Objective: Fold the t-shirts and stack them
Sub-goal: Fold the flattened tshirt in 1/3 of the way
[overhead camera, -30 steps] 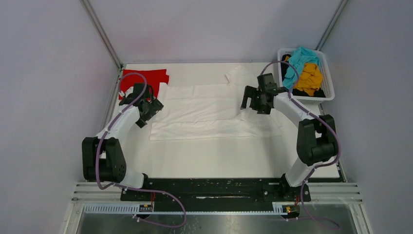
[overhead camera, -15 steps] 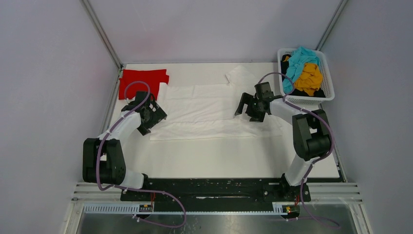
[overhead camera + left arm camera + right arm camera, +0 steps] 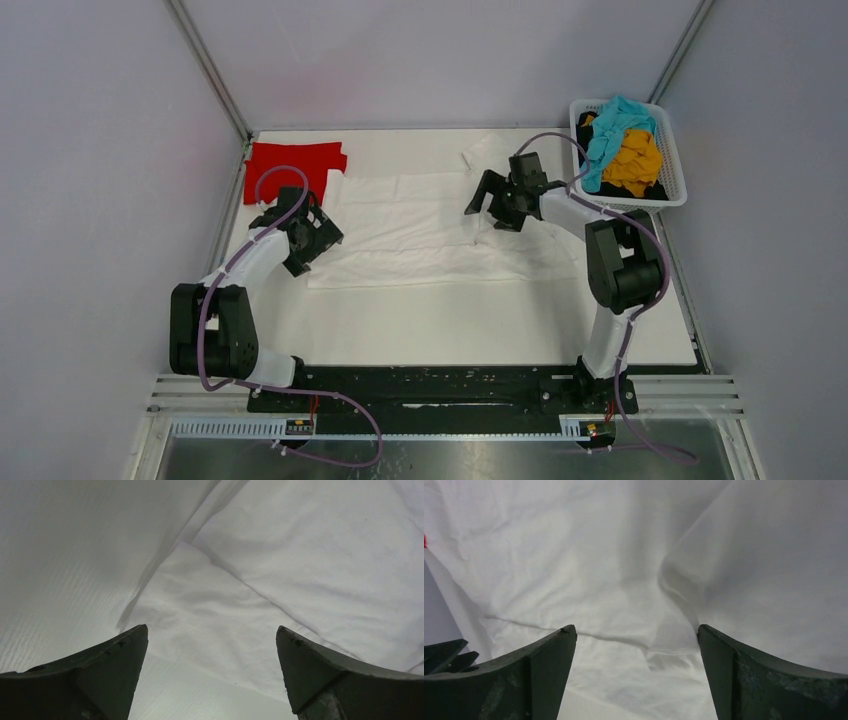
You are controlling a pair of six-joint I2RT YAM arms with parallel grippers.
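The left gripper, jaws wide and empty, hangs unmoved over the left edge of the white t-shirt, which lies flat, creased and part-folded mid-worktop. The right gripper, equally wide, has swung left across its far right part, probably hunting the next fold. Beyond its left end sits the folded red t-shirt.

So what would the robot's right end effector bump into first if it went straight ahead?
Most likely the white t-shirt: its wrinkled cloth fills the view ahead of the open right end effector, though how near is unclear.
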